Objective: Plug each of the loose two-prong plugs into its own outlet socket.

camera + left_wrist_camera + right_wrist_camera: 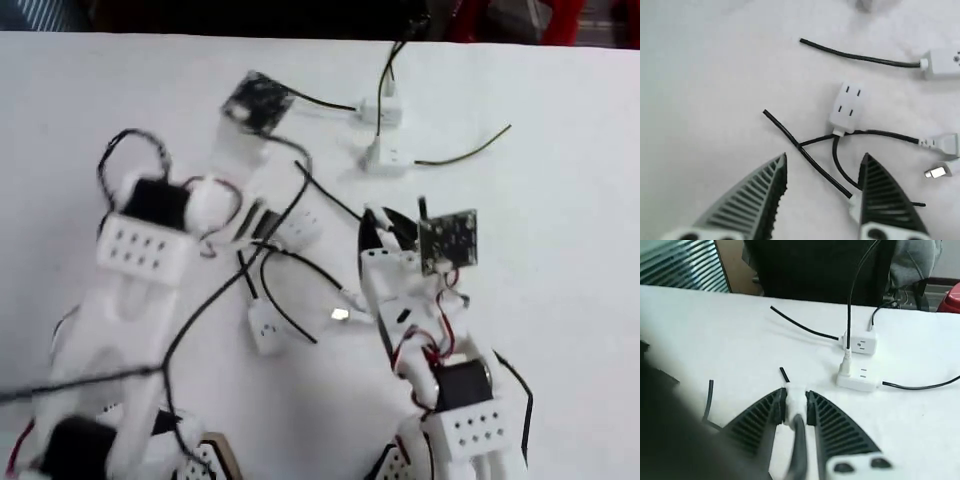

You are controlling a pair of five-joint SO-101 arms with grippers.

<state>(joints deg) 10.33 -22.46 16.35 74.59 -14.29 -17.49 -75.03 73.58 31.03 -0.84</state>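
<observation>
Two outlets sat at twelve o'clock of your right gripper (796,393) on the high view, the near outlet (858,381) first and the far outlet (862,344) just beyond it. You had the jaws pinched narrow on a white plug (796,407), its dark cord trailing back under the wrist. The prongs were hidden, so I couldn't call their angle.

The near outlet looked to carry one seated plug (845,367) already, with a free pair of slots showing beside it. That pair read as your target. Doing it well meant squaring the plug to those slots before closing in. After that you needed a slow push straight along the prongs, with no sideways sweep.

The risk, as I judged it, was that the outlet lay loose on the table (560,300) and would likely skid under the push.

Your left gripper (825,160) hung with jaws spread wide and empty, near another outlet block (846,102) and a loose plug (941,144). That loose plug lay at about seven o'clock of the right gripper. You could have brought the left gripper across to brace the near outlet.
</observation>
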